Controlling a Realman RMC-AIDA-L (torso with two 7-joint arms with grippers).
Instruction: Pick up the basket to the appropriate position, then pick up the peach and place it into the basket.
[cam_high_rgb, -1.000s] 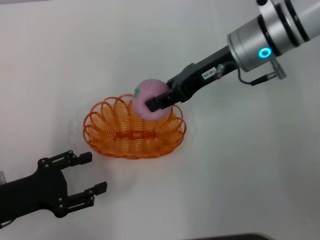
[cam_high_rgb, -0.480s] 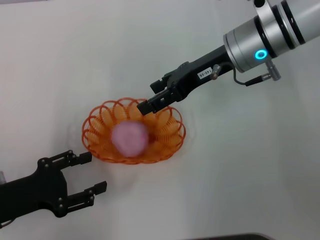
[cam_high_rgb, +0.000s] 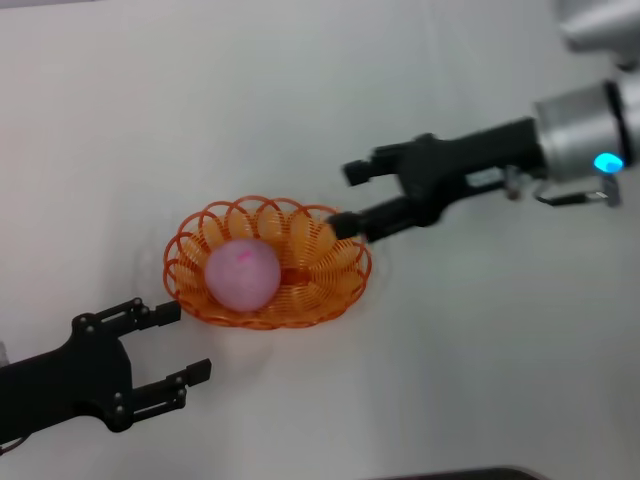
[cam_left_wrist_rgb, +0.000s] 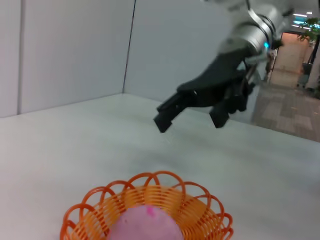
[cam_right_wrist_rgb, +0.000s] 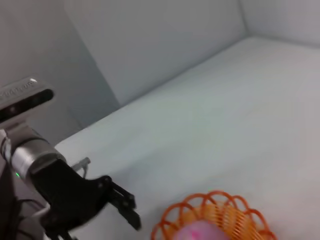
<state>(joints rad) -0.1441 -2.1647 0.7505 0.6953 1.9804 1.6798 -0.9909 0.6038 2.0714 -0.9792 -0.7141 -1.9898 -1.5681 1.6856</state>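
The orange wire basket (cam_high_rgb: 330, 272) stands on the white table, left of centre in the head view. The pink peach (cam_high_rgb: 241, 275) lies inside it, toward its left side. My right gripper (cam_high_rgb: 351, 196) is open and empty, just above and to the right of the basket's rim. My left gripper (cam_high_rgb: 183, 342) is open and empty, near the table's front left, a short way in front of the basket. The left wrist view shows the basket (cam_left_wrist_rgb: 200, 210), the peach (cam_left_wrist_rgb: 146, 226) and the right gripper (cam_left_wrist_rgb: 190, 117) above them. The right wrist view shows the basket (cam_right_wrist_rgb: 235, 212), the peach (cam_right_wrist_rgb: 202, 233) and the left gripper (cam_right_wrist_rgb: 125, 207).
The white table (cam_high_rgb: 480, 380) stretches around the basket. Grey partition walls (cam_left_wrist_rgb: 75, 50) stand behind the table in the wrist views.
My right gripper opened and let the peach drop into the basket, then drew back to the right. The peach settled at the basket's left side. The left arm stayed put.
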